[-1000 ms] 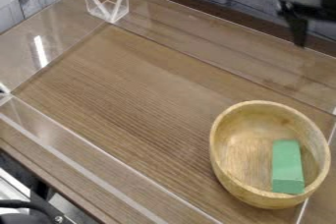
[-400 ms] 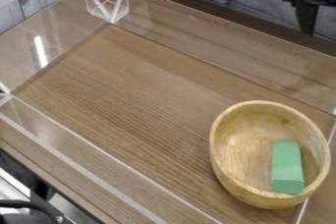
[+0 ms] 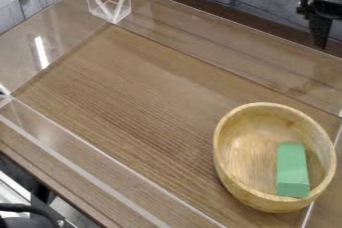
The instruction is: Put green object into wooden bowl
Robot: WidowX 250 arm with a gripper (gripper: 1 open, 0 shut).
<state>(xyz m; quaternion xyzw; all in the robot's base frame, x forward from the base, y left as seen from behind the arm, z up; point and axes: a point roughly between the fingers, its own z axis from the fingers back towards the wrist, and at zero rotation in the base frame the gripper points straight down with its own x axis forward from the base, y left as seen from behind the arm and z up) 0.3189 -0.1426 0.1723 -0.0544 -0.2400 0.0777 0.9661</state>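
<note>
The gripper (image 3: 321, 24) has shifted right, open, well apart from the green object (image 3: 293, 169) in the wooden bowl (image 3: 241, 132).

Grainy wooden bowl (image 3: 273, 156); matt green object (image 3: 293, 169); wood-grain table (image 3: 147, 92).

Gripper (image 3: 322, 24): dark, at the top right corner, partly cut by the frame edge.
Pose: fingers point downward, up off the table.
Jaws: spread apart, nothing between them.
Contact: touches nothing.
Arm: out of frame above.
</note>
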